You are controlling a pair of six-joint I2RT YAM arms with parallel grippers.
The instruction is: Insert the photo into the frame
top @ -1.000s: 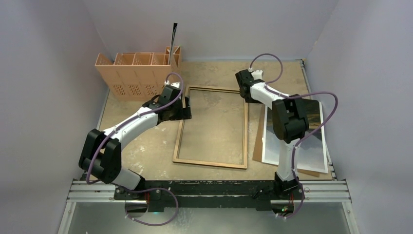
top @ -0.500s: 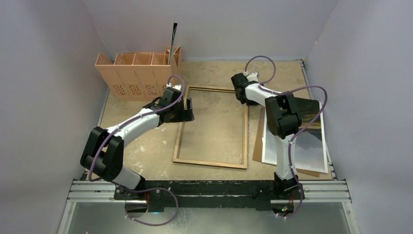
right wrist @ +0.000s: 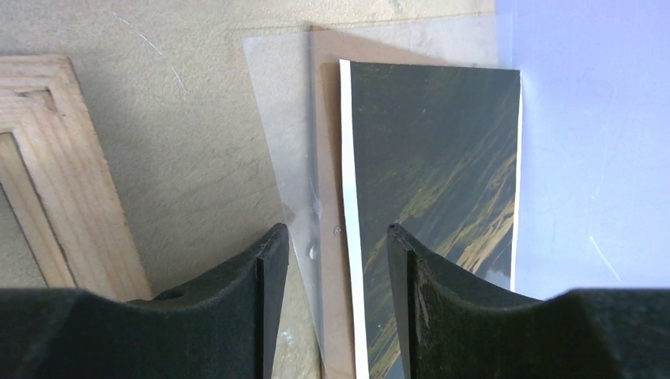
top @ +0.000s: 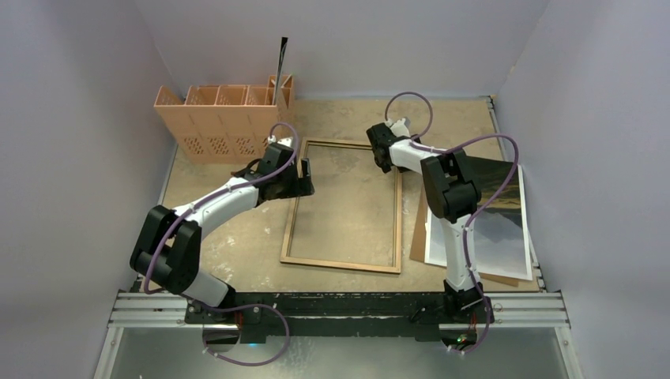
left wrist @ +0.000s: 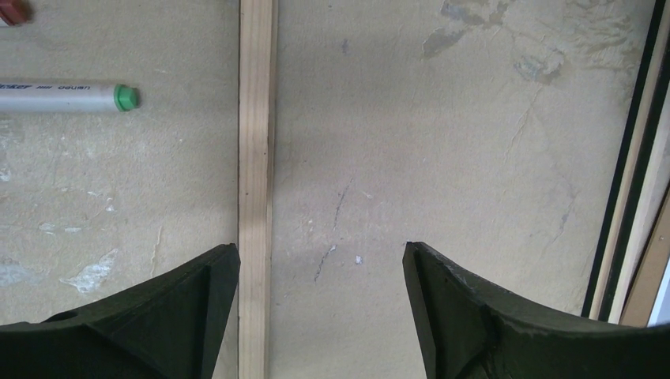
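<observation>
Our right tool (right wrist: 332, 268), narrowly open, points at the ungrasped photo (right wrist: 434, 174); left tool (left wrist: 320, 260) wide.

Enclosure: plain pale lavender-grey walls (top: 79, 118) on the left, back and right, evenly lit, soft shadows only. Tabletop (top: 237, 237) is a tan board, worn, with pale scuffs and hairline cracks. Aluminium rail (top: 529, 309) runs along the near edge. Orange compartmented rack (top: 213, 122) stands at the far-left corner. White marker (left wrist: 67, 98), green-capped, lies on the board.
</observation>
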